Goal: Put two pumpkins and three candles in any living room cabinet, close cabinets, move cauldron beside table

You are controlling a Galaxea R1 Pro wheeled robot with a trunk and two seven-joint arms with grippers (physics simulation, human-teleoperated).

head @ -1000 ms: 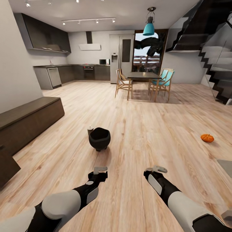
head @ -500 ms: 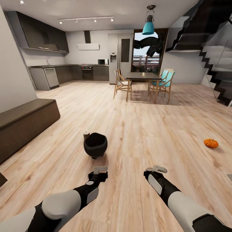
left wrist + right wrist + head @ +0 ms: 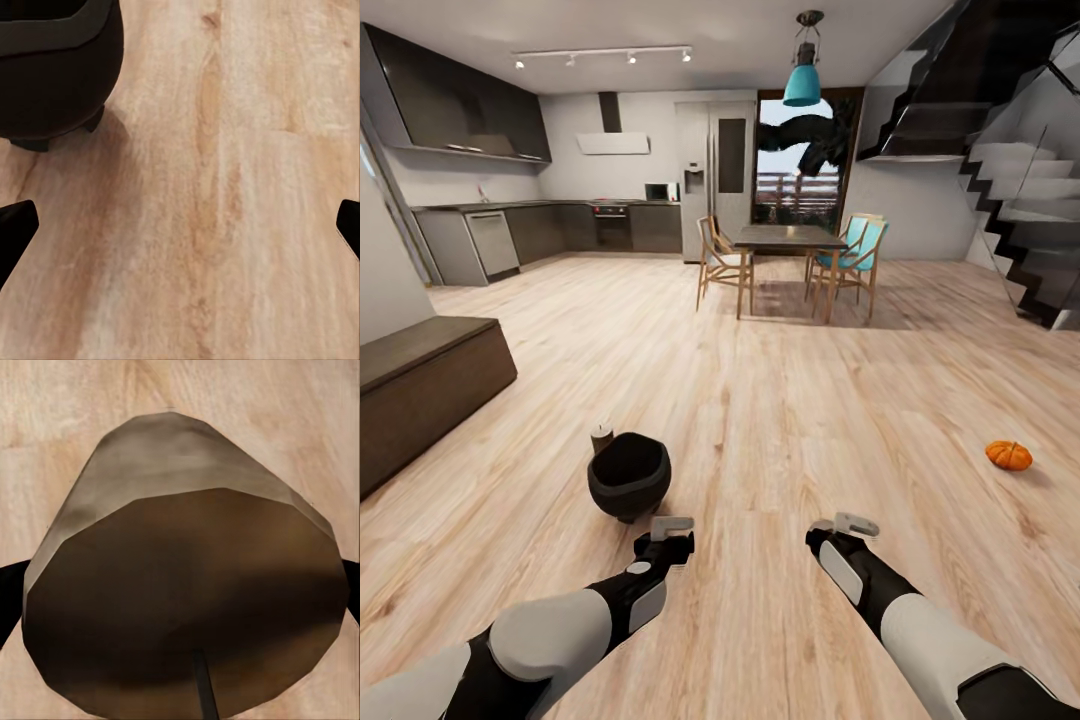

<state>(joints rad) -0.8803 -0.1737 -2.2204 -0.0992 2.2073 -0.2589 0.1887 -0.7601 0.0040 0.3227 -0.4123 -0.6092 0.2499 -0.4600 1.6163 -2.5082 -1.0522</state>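
The right gripper (image 3: 180,607) is clamping a stout grey-brown candle (image 3: 187,585). The left gripper (image 3: 180,225) is spread wide, empty, near the glossy round-bellied cauldron (image 3: 628,474).

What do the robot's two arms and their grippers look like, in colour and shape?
Both arms have rounded white shells over glossy black joints. The left arm and right arm narrow to black wrists, each with a pale grey panel on its side. The left gripper and right gripper end in flat light grey tips. No cables or markings are visible.
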